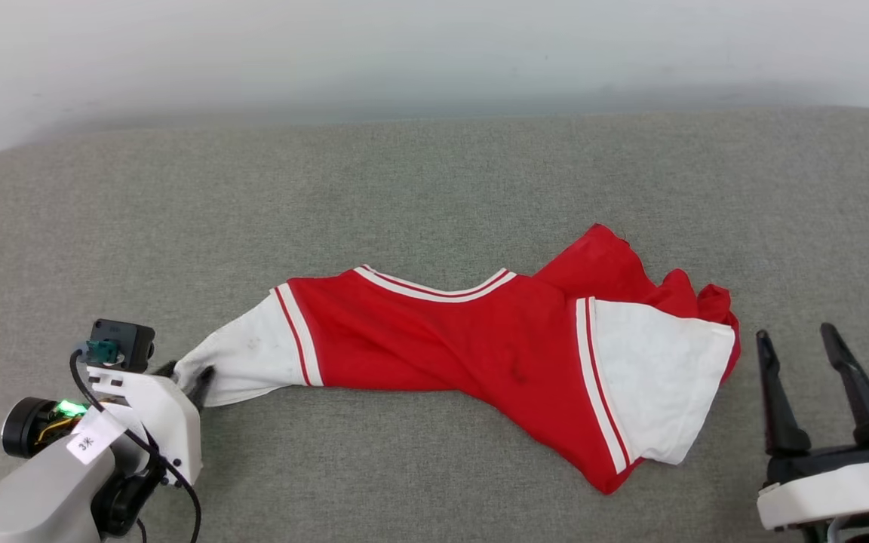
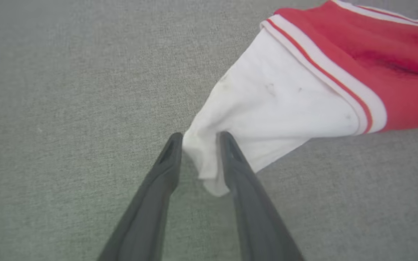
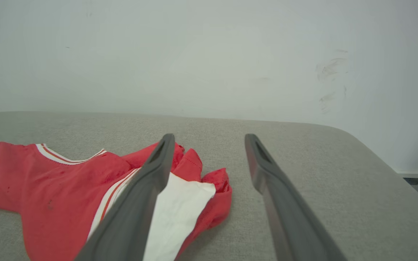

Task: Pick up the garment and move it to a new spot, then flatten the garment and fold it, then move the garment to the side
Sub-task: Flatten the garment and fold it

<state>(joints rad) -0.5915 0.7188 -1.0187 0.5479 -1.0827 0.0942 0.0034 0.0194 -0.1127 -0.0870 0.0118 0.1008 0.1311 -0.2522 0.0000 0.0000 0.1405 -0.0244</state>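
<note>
Now, near left, our left gripper (image 2: pixel 200 136) has its jaws slightly parted around the tip of a white sleeve. The shirt (image 1: pixel 434 332) lies rumpled across the middle of the grey cushion (image 1: pixel 434 173). Near right, just beside the shirt, our right gripper (image 1: pixel 793 332) sits with jaws spread wide.
</note>
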